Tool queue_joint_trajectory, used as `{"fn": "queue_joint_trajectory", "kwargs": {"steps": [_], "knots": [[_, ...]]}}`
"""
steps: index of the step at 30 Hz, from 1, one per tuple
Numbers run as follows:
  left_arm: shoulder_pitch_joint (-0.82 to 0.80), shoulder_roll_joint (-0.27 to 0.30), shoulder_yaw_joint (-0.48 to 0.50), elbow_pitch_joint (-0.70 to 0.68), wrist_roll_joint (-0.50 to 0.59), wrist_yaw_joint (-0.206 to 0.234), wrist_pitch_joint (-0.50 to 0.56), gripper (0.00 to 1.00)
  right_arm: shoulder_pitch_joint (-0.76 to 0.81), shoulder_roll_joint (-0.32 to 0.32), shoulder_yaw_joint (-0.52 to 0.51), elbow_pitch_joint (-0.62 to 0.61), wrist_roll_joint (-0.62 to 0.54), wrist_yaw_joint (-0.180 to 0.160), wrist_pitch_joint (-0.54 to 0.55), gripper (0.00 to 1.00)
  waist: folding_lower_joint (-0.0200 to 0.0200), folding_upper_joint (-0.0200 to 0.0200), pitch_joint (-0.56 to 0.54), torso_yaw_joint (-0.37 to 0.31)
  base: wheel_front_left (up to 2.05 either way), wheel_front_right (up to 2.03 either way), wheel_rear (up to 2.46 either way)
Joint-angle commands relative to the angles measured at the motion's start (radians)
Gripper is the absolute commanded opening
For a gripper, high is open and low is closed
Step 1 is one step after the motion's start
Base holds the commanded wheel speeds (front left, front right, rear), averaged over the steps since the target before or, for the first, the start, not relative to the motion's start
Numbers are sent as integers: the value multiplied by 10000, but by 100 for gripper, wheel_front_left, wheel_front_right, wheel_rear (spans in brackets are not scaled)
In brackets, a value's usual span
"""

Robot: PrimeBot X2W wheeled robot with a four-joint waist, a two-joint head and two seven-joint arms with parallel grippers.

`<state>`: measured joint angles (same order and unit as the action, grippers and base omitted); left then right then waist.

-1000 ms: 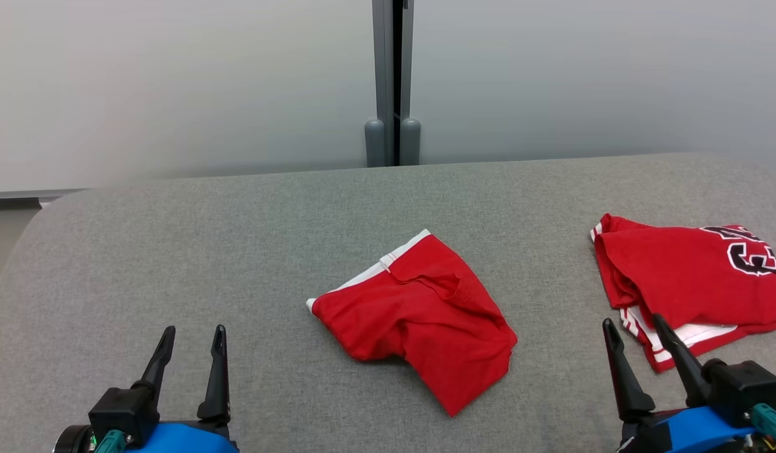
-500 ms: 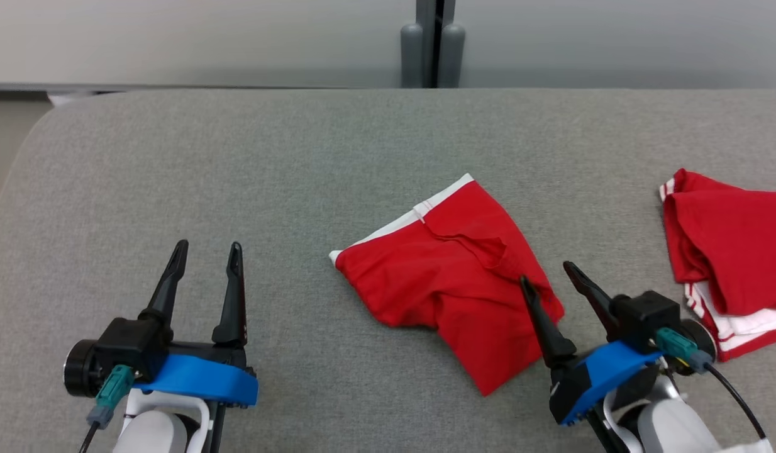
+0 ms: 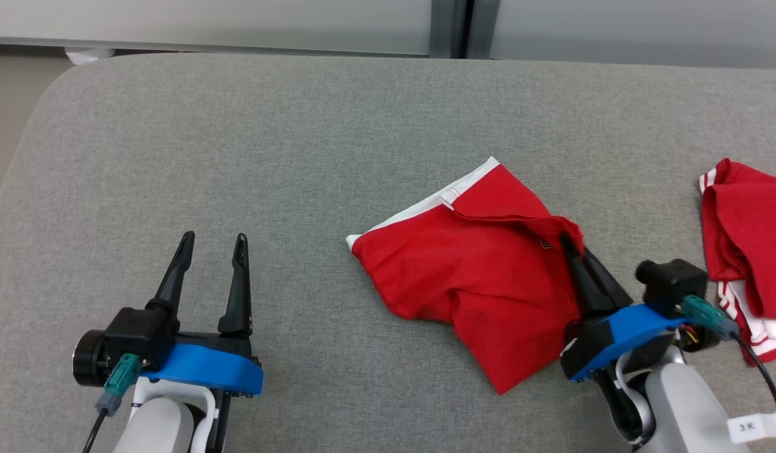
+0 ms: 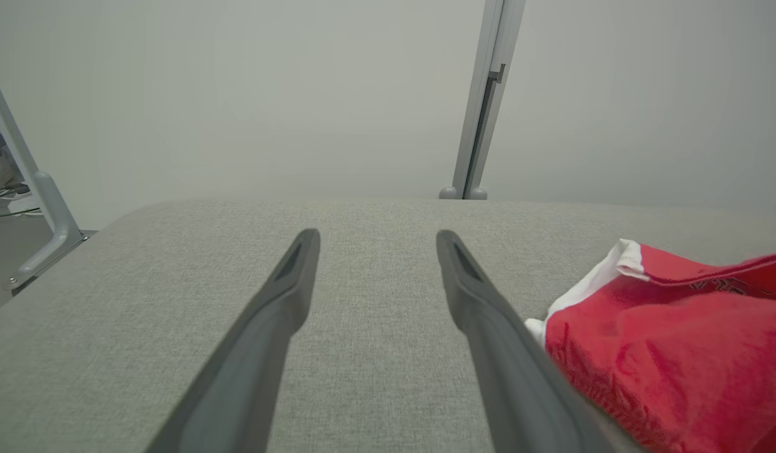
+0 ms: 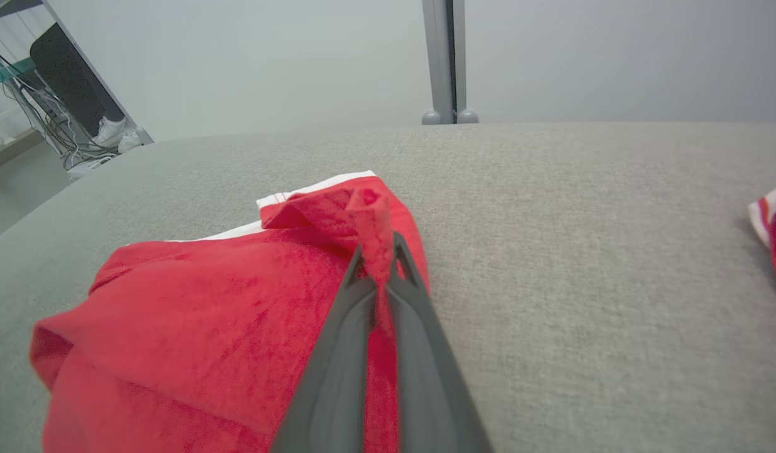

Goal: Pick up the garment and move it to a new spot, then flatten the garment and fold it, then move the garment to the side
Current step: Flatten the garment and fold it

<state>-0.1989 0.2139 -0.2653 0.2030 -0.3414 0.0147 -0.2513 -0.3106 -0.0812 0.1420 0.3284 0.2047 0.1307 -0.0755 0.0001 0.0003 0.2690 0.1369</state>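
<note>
The garment is red with a white edge, lying crumpled on the grey padded table. My right gripper is shut on a fold at the garment's right edge; in the right wrist view red cloth is pinched between the two fingers of the gripper. My left gripper stands open at the lower left, well left of the garment, with nothing between its fingers. The left wrist view has the open gripper over bare table and the garment at the right.
A second red garment with white stripes lies at the table's right edge, also in the right wrist view. A grey partition post stands behind the table. The table's left corner is rounded.
The head camera has tilted down and turned left. My right gripper has moved forward onto the garment's right edge and shut on a fold. The left gripper stays open.
</note>
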Motion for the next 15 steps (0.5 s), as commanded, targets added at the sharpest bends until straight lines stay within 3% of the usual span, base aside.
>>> {"fn": "queue_joint_trajectory", "kwargs": {"steps": [1, 6, 11, 12, 13, 14, 15], "knots": [[-86, 46, 52, 34, 79, -17, -67, 100, 279, 104, -472, -21, 313, 1, -263, 0, -1, -3, -126, -166, 0, 0, 0], [92, 136, 143, 4, 35, 69, -81, 100, 994, 299, -1725, 33, 1748, 1, -771, 0, -1, -3, -268, -540, 0, 0, 0], [232, 241, 176, -53, -33, 120, -40, 100, 1618, 291, -1940, 802, 3789, 1, -1273, 0, -1, -3, -321, -895, 0, 0, 0], [260, 282, 201, -64, -57, 123, -27, 100, 1688, 296, -1882, 948, 3961, 1, -1356, 5, -1, -3, -323, -962, 0, 0, 0], [282, 294, 208, -88, -65, 148, -9, 100, 1741, 294, -1875, 1084, 3958, 1, -1448, 44, -1, -3, -319, -1020, 0, 0, 0], [314, 300, 223, -112, -78, 182, 4, 100, 1753, 293, -1830, 1187, 4027, 1, -1527, 100, -1, -3, -328, -1079, 0, 0, 0], [346, 295, 212, -144, -74, 209, 4, 100, 1766, 295, -1801, 1211, 3963, 1, -1597, 100, -1, -3, -334, -1114, 0, 0, 0]]}}
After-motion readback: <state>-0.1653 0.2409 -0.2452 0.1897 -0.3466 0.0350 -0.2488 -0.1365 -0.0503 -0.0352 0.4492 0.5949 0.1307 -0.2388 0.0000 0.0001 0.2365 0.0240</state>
